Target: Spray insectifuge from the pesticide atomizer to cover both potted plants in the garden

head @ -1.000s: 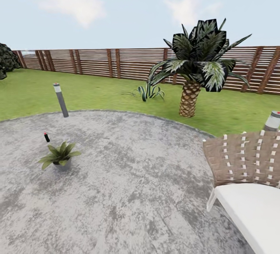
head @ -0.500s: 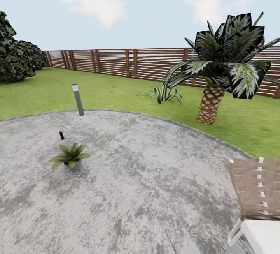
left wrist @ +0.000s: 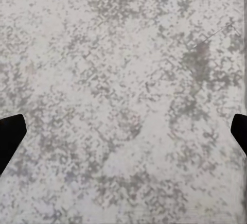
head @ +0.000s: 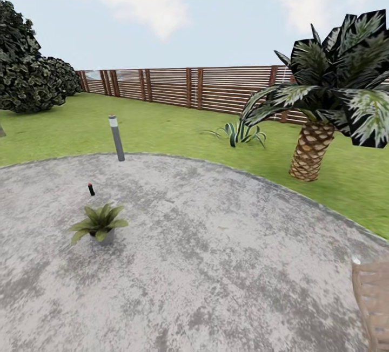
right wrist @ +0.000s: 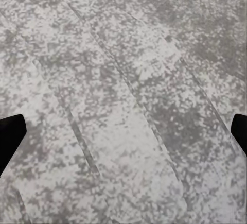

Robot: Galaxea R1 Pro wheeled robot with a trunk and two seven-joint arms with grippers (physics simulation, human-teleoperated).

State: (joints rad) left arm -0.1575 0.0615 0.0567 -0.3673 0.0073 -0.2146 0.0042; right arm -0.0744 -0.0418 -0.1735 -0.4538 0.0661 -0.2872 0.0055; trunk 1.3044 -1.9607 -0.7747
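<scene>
Grey stone patio point(head: 216, 255) spreads wide in the head view, with green lawn point(head: 178, 130) and a brown wooden fence point(head: 178, 86) behind it. On the stone stands the pesticide atomizer point(head: 91, 189), a tiny dark bottle with a red top, standing up straight. Just beside it sits one potted plant point(head: 98, 222) with green pointed leaves in a small grey pot. Past them a grey lamp post point(head: 116, 137) stands at the edge of the grass, and a palm point(head: 319, 98) and a big dark bush point(head: 27, 71) grow on the lawn. The left gripper point(left wrist: 123, 131) looks down at bare stone, and its two black fingers point(left wrist: 10, 136) sit far apart at the edges, so it is open and holds nothing. The right gripper point(right wrist: 123, 131) is the same, with its fingers point(right wrist: 10, 134) spread wide over bare stone. The bottle is well away from both sets of fingers, far ahead of them, so the robot likely has to roll closer first. The bottle looks small, thin and light, and probably hard and smooth, so it could slip or tip over with a bump. A good place to hold it seems to be around the middle of its body, one finger on each side, below the red top, so the top stays free for spraying.
</scene>
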